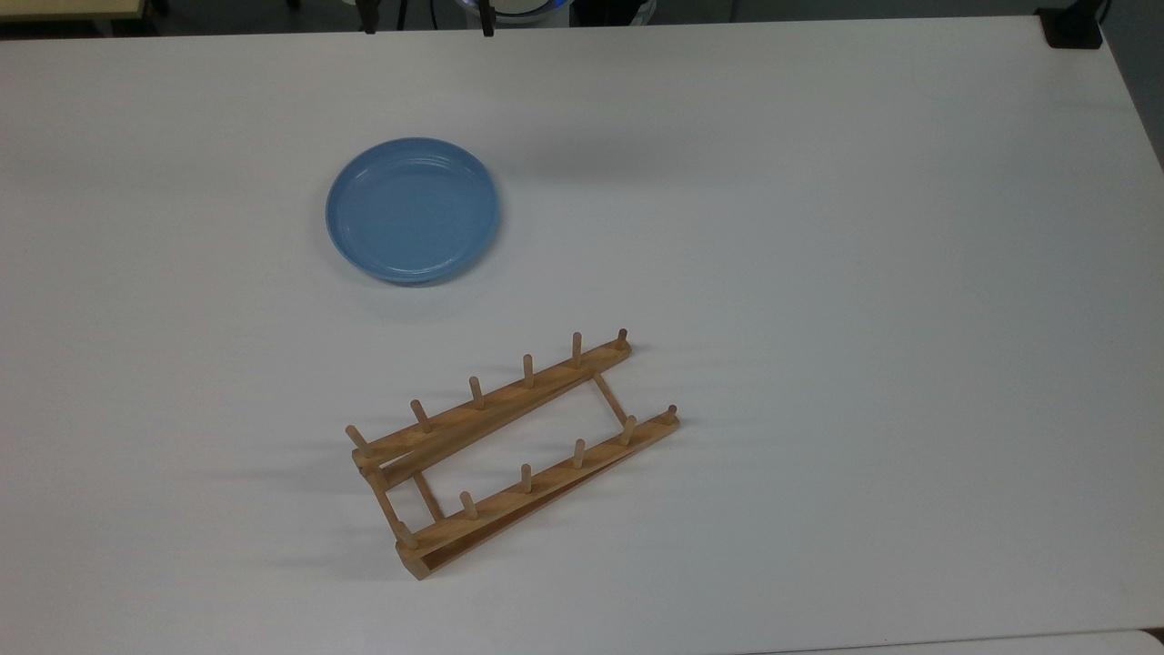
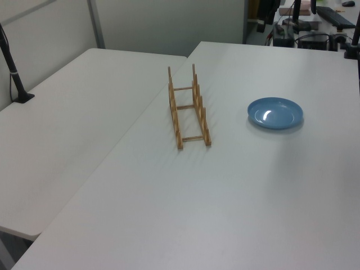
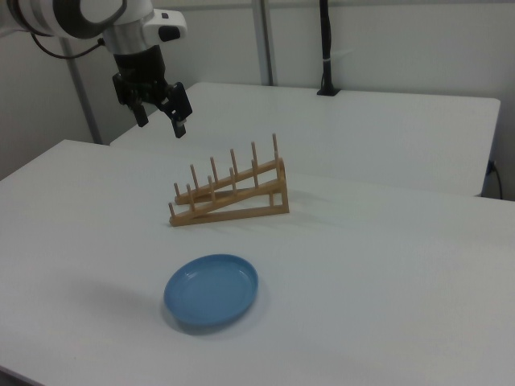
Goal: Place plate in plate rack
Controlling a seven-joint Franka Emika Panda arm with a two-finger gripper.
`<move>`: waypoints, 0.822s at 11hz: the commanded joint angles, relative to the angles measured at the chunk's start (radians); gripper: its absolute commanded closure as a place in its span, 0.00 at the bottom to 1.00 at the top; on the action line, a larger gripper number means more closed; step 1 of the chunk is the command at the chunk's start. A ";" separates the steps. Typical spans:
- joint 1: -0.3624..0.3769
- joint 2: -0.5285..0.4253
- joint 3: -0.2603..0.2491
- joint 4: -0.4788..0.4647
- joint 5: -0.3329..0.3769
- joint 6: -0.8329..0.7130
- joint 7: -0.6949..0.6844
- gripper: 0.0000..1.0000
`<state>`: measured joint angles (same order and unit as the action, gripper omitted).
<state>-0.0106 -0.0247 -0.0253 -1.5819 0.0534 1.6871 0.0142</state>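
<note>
Item one: the plate [image 1: 412,210] [image 2: 275,113] [image 3: 212,290], round, shallow, light blue and glossy, with a raised rim, lying flat and right way up on the white bench [image 1: 818,227] [image 2: 225,202] [image 3: 386,273]. It holds nothing and nothing touches it. Item two: the plate rack [image 1: 509,450] [image 2: 188,109] [image 3: 229,193], light-brown wood, two long parallel rails joined by crossbars, each rail set with a row of short upright pegs. It stands on the same bench, set at a slant in the top view, one end raised higher than the other as the right view shows, and no slot is filled. Plate and rack sit apart with bare bench between them: in the top view the plate lies above and to the left of the rack, in the left view's right, and in the right view below the rack. Item three: the gripper [image 3: 161,119], black, on a white arm [image 3: 76,16], hanging in the air at the right view's upper left, above the bench and well clear of both rack and plate. Its jaws are spread and hold nothing. A second white table [image 2: 73,112] [image 3: 362,129] adjoins the bench on the rack's side, with a black post [image 2: 12,67] [image 3: 326,48] standing on it.
</note>
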 commanded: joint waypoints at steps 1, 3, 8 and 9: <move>0.014 -0.015 -0.008 -0.012 -0.003 0.003 0.000 0.00; 0.014 -0.015 -0.008 -0.012 -0.003 0.003 0.000 0.00; 0.014 -0.014 -0.008 -0.012 -0.003 0.005 -0.005 0.00; 0.014 -0.011 -0.008 -0.012 -0.003 0.005 -0.013 0.00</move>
<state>-0.0106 -0.0247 -0.0253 -1.5819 0.0534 1.6871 0.0142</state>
